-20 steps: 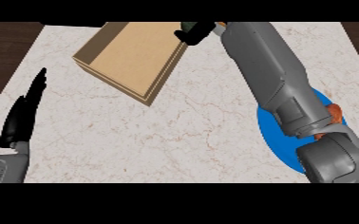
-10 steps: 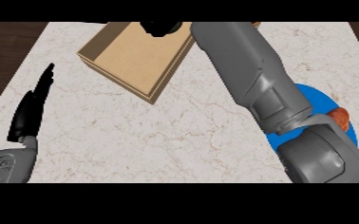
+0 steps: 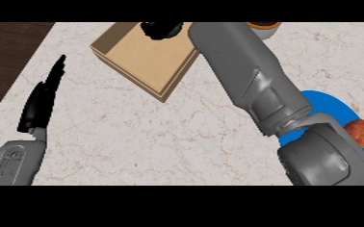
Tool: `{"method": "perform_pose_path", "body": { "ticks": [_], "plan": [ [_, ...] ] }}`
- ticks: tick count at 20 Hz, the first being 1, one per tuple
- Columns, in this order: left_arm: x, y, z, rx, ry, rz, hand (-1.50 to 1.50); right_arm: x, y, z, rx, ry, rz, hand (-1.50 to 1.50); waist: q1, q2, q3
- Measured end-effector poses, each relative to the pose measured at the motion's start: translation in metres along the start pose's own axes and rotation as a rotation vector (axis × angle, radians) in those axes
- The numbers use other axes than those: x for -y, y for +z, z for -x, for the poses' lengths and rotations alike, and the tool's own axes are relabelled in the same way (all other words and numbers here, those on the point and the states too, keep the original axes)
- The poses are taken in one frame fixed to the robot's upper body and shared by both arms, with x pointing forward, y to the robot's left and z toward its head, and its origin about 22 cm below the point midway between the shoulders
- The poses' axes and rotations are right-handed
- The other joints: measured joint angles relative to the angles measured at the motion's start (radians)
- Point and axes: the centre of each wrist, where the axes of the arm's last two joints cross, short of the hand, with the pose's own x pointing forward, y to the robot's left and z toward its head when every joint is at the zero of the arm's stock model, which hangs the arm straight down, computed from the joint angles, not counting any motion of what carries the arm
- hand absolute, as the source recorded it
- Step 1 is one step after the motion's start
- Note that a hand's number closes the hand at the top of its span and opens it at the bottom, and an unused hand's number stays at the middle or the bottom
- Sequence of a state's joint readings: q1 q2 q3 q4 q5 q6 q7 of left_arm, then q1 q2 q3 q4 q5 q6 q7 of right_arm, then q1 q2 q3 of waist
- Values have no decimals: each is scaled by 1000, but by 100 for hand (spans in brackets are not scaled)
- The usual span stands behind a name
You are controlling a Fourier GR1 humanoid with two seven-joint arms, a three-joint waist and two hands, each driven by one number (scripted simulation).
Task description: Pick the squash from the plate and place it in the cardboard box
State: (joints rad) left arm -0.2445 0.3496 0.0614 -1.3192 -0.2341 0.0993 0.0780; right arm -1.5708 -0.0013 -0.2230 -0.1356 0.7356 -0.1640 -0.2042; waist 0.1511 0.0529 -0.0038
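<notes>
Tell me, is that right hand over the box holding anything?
Cannot be told: the right hand is curled above the cardboard box, hiding whatever it may hold. The left hand holds nothing.

plate: mostly hidden beneath the right forearm
right hand: fingers cut off by the top edge

Even, diffuse light falls over the pale marble worktop, bright without any harsh glare. Shadows are weak, though the inside walls of the cardboard box look clearly darker than its floor, and no clear cast shadow lies under the arms. The right forearm carries a soft pale sheen along its grey casing. The left hand and right hand read as flat black with little visible detail. The blue plate stays saturated. Edges look slightly soft everywhere, with no bending at the borders.
</notes>
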Motion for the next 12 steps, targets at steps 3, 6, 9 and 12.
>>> {"method": "perform_pose_path", "body": {
  "ticks": [3,6,9,12],
  "plan": [
    [4,0,0,12,-1,13,0,-4,1,3,-36,30,8,150,21,8,-1],
    [7,-2,-7,27,-1,24,0,-10,4,10,-101,24,10,-150,34,11,-1],
    [10,-4,-9,35,-2,34,0,-15,7,17,-166,-22,-4,-150,46,17,-1],
    [12,-7,-15,44,-1,38,0,-18,9,21,-199,-51,-17,-150,56,20,-1]
  ]
}}
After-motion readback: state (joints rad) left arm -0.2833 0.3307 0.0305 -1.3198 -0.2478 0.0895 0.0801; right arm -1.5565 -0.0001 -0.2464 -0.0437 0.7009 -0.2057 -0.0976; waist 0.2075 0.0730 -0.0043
